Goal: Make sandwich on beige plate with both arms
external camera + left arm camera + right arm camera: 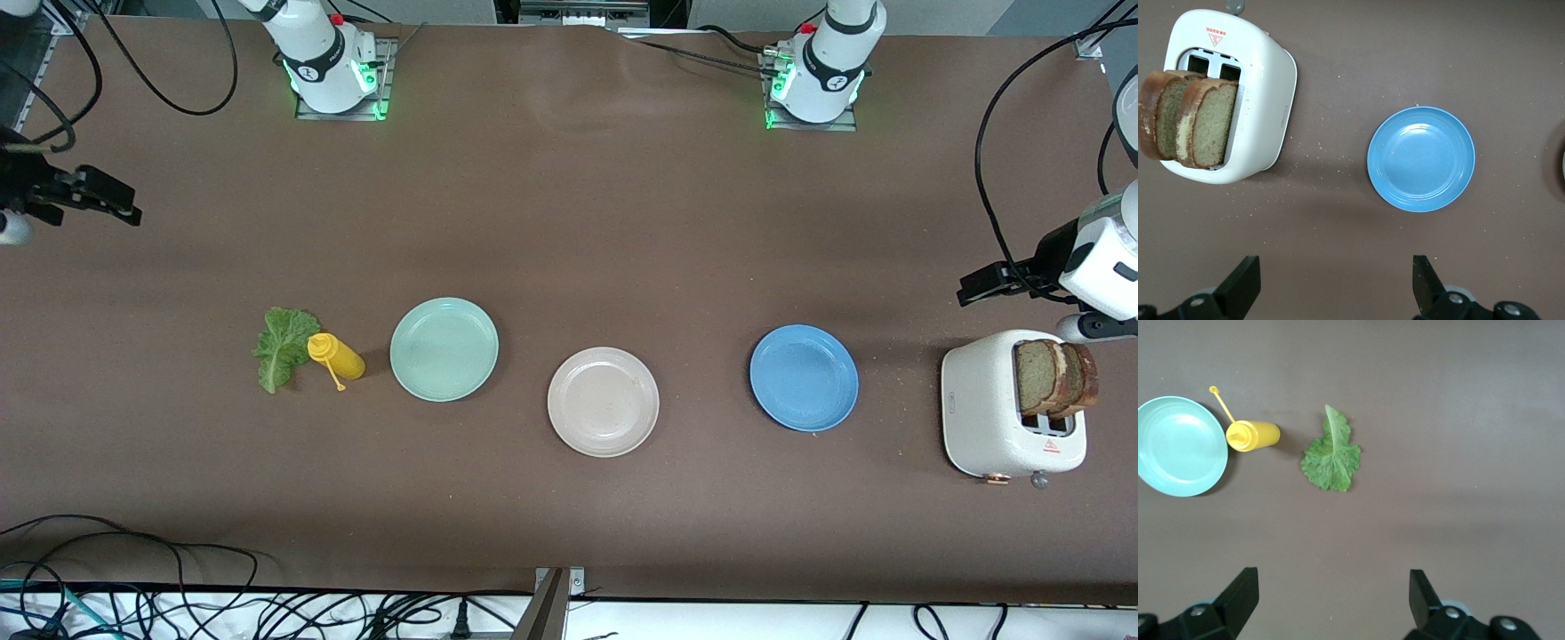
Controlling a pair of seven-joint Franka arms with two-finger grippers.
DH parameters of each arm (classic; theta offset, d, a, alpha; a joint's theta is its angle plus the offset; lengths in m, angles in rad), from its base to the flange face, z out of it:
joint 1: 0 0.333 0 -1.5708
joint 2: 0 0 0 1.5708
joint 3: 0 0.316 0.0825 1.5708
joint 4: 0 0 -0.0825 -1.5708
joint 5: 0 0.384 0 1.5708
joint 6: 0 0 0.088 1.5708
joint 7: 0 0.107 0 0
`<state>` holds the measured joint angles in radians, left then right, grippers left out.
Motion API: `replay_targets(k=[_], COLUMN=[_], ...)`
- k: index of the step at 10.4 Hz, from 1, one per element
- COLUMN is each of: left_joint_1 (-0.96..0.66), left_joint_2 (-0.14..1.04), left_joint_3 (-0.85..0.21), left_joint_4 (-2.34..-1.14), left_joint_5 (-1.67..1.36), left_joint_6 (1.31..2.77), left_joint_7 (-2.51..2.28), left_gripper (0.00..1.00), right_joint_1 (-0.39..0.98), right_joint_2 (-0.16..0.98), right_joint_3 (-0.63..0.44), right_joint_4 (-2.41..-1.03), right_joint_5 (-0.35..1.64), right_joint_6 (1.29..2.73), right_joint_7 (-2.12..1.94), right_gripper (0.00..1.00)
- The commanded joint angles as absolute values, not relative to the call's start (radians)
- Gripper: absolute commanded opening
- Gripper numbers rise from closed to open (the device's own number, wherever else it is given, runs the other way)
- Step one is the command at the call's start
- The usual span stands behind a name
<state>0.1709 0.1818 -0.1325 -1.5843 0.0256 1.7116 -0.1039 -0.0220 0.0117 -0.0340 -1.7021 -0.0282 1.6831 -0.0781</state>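
Note:
The beige plate (603, 402) lies bare at the middle of the table. Two brown bread slices (1056, 378) (1188, 120) stand upright in the slots of a white toaster (991, 413) (1265, 73) at the left arm's end. A ruffled green lettuce leaf (283, 347) (1331, 453) lies flat on the table toward the right arm's end. My left gripper (978, 289) (1336, 267) hangs open in the air beside the toaster, holding nothing. My right gripper (120, 203) (1333, 580) hangs open over bare table at the right arm's end, apart from the leaf.
A yellow squeeze bottle (336, 356) (1253, 435) lies on its side between the leaf and a mint-green plate (444, 348) (1178, 445). A blue plate (804, 378) (1421, 159) sits between the beige plate and the toaster. Cables run along the table's near edge.

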Motion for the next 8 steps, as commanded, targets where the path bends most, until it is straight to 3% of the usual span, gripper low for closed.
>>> replay_targets(k=[1, 2, 4, 8], left_joint_1=[0.163, 0.163, 0.163, 0.172], left_joint_2=[0.176, 0.178, 0.178, 0.184], left_joint_3=[-0.123, -0.123, -0.123, -0.123], left_joint_4=[-1.594, -1.594, -1.594, -1.594], left_joint_5=[0.032, 0.032, 0.032, 0.034], left_joint_6=[1.729, 1.729, 1.729, 1.74], left_joint_7=[-0.092, -0.092, -0.092, -0.075], left_gripper=[1.0, 1.0, 1.0, 1.0], right_joint_1=[-0.02, -0.02, -0.017, -0.017], right_joint_2=[0.005, 0.006, 0.009, -0.002], right_joint_3=[-0.034, -0.031, -0.029, -0.028], right_joint_4=[-1.811, -1.859, -1.868, -1.775], right_joint_5=[-0.04, -0.04, -0.04, -0.035], right_joint_6=[1.826, 1.907, 1.928, 1.769], right_joint_7=[-0.072, -0.072, -0.069, -0.068], right_gripper=[1.0, 1.0, 1.0, 1.0])
